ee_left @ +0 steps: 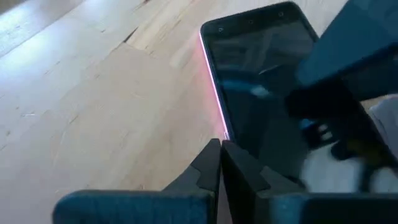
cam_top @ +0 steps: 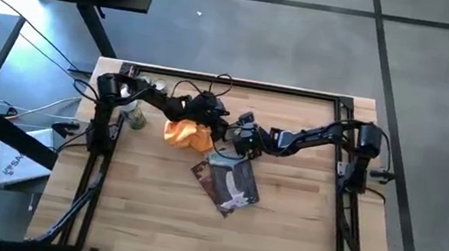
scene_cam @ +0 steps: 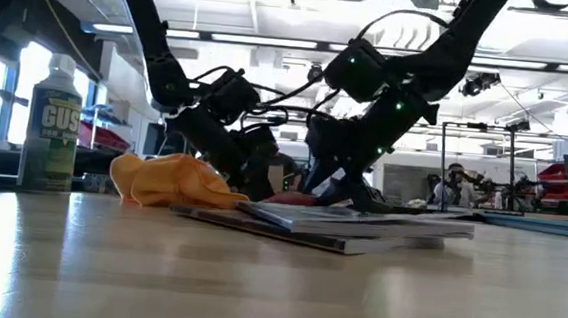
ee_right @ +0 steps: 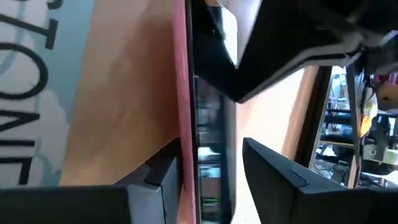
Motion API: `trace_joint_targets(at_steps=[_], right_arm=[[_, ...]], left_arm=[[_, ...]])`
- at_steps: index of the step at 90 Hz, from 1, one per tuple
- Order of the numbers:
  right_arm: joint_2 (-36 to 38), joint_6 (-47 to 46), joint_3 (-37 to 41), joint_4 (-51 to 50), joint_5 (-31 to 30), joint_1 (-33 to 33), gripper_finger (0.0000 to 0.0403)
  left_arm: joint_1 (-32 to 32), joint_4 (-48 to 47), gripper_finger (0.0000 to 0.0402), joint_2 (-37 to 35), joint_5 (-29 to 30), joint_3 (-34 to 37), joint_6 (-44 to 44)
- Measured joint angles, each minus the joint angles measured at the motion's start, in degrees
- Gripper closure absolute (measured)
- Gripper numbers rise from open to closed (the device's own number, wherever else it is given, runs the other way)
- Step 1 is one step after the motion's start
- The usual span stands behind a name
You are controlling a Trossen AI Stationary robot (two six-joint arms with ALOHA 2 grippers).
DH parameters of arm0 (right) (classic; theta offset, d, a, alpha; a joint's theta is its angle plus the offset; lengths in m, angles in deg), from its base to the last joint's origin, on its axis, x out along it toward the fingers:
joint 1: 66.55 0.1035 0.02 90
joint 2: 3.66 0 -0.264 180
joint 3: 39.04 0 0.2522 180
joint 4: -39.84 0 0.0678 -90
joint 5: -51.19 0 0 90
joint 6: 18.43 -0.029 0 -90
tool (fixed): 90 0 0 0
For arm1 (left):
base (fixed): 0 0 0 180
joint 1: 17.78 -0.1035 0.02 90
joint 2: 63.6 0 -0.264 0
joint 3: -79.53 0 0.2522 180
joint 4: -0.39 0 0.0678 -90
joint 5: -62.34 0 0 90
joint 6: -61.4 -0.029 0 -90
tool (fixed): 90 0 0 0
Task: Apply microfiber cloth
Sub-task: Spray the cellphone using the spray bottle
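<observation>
The left gripper (ee_left: 220,163) is seen with its fingers pressed together, nothing between them, tips set right at the long pink-lit edge of the dark phone (ee_left: 261,93). The right gripper (ee_right: 211,162) is seen with its jaws apart, one on each side of the phone's thin edge (ee_right: 208,124), though actual contact can't be made out. In the high view both grippers are met near the middle of the table, a bit toward the far edge: left gripper (cam_top: 222,130), right gripper (cam_top: 240,138).

The microfiber cloth (cam_top: 187,133) is found bunched in an orange-yellow heap just beside the left gripper, on its left side and not held by anything. No real pointing direction can be given, since it's crumpled; its longer spread runs roughly along the table's far edge. In the low view the cloth (scene_cam: 167,181) lies against the edge of the blue-grey printed packet (scene_cam: 350,224), which lies flat and skewed toward the near edge (cam_top: 227,185).

A bottle (scene_cam: 52,128) is stood upright near the far left corner, well apart from the cloth. The surface is a light wooden table (cam_top: 142,211) with a black frame. Behind it, a bright room with ceiling lights, windows and cluttered benches is seen.
</observation>
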Motion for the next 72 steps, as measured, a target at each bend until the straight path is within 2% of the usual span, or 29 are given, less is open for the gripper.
trace_joint_targets(at_steps=[17,43,58,72], right_arm=[[-1.11,-1.07,-0.09,1.42,-1.07,0.00,0.0289],[-1.17,0.12,-0.13,4.00,-1.94,0.04,0.0391],[-1.12,-1.24,-0.21,3.56,-4.15,0.54,0.0395],[1.76,-5.62,-1.09,-2.42,-5.86,1.07,0.0400]], left_arm=[[0.00,0.04,0.0402,0.01,-0.18,0.01,-0.06],[0.04,0.13,0.0402,0.03,-0.19,0.04,-0.39],[0.00,0.01,0.0402,-0.71,-0.18,0.28,-2.11],[-0.14,-2.29,0.0402,-6.13,-0.03,3.66,-4.59]])
